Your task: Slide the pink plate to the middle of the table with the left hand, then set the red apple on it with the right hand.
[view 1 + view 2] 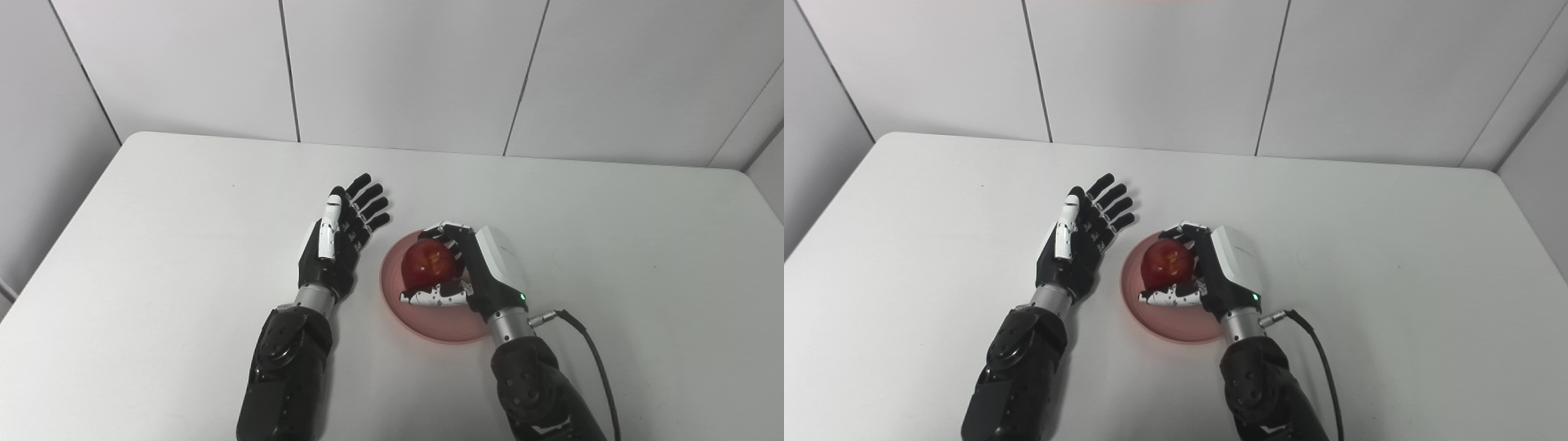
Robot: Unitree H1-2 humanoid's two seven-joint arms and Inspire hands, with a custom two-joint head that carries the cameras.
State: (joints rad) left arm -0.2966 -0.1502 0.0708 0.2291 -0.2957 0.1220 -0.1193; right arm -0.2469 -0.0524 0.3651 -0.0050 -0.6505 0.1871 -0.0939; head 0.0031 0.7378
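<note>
The pink plate [429, 321] lies near the middle of the white table, toward its front. The red apple [429, 263] is over the plate's far half, wrapped by my right hand [474, 269], whose fingers and thumb curl around it. I cannot tell if the apple rests on the plate or hangs just above it. My left hand [343, 236] is open and empty, fingers spread, just left of the plate and apart from it. The same scene shows in the right eye view, with the apple [1167, 263] and the plate [1176, 324].
The white table [184, 214] ends at a white panelled wall [398, 67] at the back. A black cable [588, 349] runs from my right wrist down toward the front edge.
</note>
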